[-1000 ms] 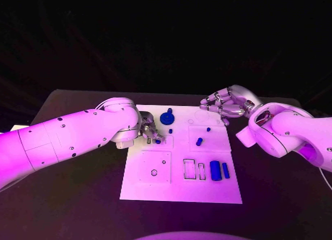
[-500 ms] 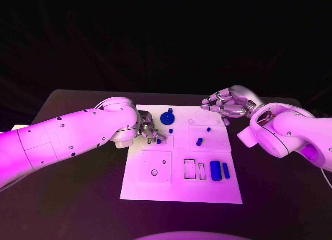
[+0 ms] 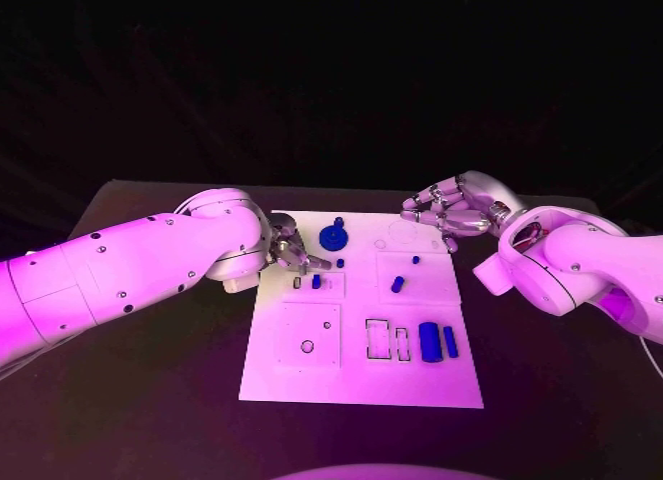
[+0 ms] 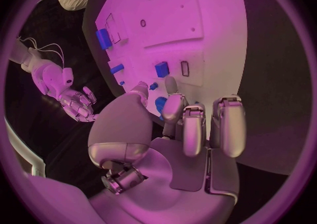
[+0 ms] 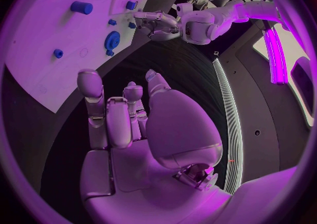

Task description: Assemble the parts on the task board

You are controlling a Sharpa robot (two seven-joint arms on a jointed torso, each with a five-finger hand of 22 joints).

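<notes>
- Task board (image 3: 363, 370): a flat, matte white rectangular plate lying in the middle of the dark surface (image 3: 158, 380), with shallow outlined recesses cut into it. Assembly looks partly done, as I judge it: several recesses still stand open, among them two narrow slots and a round hole on the board's near half.
- Left hand (image 3: 291, 252): silver, hard and glossy, poised over the board's left edge by the far corner; the fingers are loosely curled and apart, and I see nothing in them.
- Right hand (image 3: 449, 212): the same metal build, hanging just off the board's far right corner, fingers bent inward yet holding nothing.
- Gear (image 3: 333, 237): a round blue toothed wheel on the board's far half, seemingly seated.
- Blue block (image 3: 429, 341): a smooth rectangular piece upright on the board's near right part, with a slimmer blue bar (image 3: 451, 341) just beside it.
- Small peg (image 3: 398, 284): a short blue cylinder near the board's middle; a few tinier blue pegs stand farther up the board, and whether they are fully seated I cannot tell.
</notes>
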